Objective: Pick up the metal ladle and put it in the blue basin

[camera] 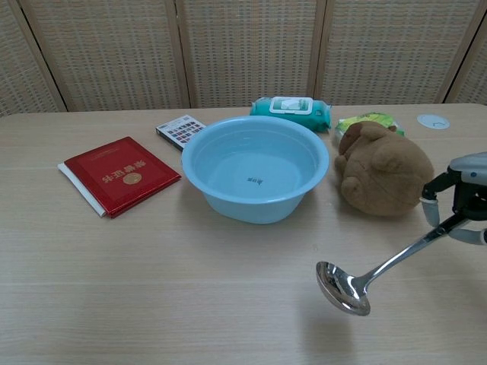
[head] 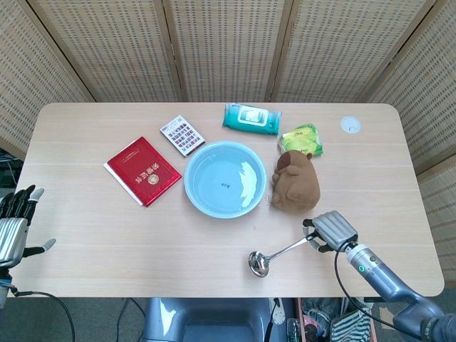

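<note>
The right hand (camera: pixel 466 199) holds the metal ladle (camera: pixel 373 274) by its handle, up off the table, near and right of the blue basin (camera: pixel 256 176). The ladle is not in yet. The left hand (head: pixel 16 229) waits, holding nothing.

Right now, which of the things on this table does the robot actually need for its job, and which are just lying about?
Needed for the job:
shiny metal ladle, held by its handle in the right hand
round pale blue plastic basin, water in it

Just lying about:
red booklet
small card of coloured squares
teal wet-wipes pack
green packet
brown plush toy
small white disc
</note>
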### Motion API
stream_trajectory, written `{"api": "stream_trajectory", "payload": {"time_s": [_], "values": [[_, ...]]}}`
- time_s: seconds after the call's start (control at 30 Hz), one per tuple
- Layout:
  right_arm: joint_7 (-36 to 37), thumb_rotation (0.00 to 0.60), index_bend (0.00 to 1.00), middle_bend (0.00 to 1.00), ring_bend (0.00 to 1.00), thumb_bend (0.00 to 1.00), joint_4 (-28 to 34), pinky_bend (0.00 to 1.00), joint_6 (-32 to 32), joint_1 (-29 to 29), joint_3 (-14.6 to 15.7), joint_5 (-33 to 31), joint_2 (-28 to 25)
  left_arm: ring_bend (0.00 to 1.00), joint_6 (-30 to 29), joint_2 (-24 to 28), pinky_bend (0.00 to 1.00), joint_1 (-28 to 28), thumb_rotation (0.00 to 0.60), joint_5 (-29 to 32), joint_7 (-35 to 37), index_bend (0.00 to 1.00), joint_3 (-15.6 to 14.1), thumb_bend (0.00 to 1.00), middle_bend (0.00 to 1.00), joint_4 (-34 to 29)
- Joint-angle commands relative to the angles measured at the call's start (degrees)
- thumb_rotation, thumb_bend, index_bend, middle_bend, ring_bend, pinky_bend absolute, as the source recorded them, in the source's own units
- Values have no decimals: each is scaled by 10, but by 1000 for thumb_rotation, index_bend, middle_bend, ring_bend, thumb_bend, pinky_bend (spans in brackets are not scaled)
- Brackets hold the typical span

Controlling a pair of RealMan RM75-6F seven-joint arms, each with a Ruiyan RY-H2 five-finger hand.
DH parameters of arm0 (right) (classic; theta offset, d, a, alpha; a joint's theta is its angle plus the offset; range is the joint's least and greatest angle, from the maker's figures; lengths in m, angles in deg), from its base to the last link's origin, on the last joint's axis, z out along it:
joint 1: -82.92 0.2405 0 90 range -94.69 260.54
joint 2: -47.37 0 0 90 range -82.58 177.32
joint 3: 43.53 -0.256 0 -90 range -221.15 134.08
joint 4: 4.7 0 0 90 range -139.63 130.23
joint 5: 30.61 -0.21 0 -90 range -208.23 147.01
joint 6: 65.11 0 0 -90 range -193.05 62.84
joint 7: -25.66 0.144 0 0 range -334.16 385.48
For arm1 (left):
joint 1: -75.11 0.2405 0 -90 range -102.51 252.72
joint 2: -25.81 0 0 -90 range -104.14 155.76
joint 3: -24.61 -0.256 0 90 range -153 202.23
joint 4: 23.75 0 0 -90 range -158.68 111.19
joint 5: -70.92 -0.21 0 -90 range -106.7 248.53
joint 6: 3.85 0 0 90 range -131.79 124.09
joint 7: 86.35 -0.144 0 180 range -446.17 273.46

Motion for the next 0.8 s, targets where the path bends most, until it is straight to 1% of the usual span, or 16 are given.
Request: {"api": "stream_trajectory", "payload": {"time_s": [0.03,0.23,0.3,0.37,0.4,0.43,0.5,0.57,0.6,0.63,0.8], "values": [[-12,600,708,877,843,836,43,1000,1,10,-18,-15,-27,0,0,1,0,0,600,0,1,0,0,0,0,-1],[-46,600,708,877,843,836,102,1000,7,29,-48,-47,-64,0,-4,2,0,1,600,-6,1,0,-1,0,0,-3],[-70,600,709,877,843,836,124,1000,15,42,-64,-66,-77,0,-5,3,0,1,600,-8,3,0,-2,0,0,-4],[-111,600,709,877,843,836,145,1000,29,62,-83,-99,-89,0,-4,4,0,0,600,-8,4,0,-3,0,0,-4],[-141,600,709,877,843,836,156,1000,38,78,-98,-124,-96,0,-2,4,0,0,600,-7,5,0,-3,0,0,-4],[-173,600,709,877,843,836,158,1000,53,104,-119,-160,-100,0,1,4,0,-1,600,-5,6,0,-2,0,0,-4],[-238,600,709,877,843,836,162,1000,74,144,-136,-252,-101,0,3,4,0,-2,600,-3,7,0,-2,0,0,-3],[-290,600,709,877,843,837,159,1000,74,176,-140,-328,-95,0,5,4,0,-3,600,-2,8,0,-1,0,0,-2],[-322,600,709,877,843,837,153,1000,69,199,-141,-381,-89,0,6,4,0,-3,600,-2,10,0,-2,0,0,-2],[-345,600,709,877,843,837,151,1000,63,214,-139,-418,-84,0,6,4,0,-3,600,-3,10,0,-2,0,0,-2],[-450,600,710,878,843,838,114,1000,2,299,-135,-589,-40,0,5,6,0,-2,600,-3,14,0,-2,0,0,-3]]}}
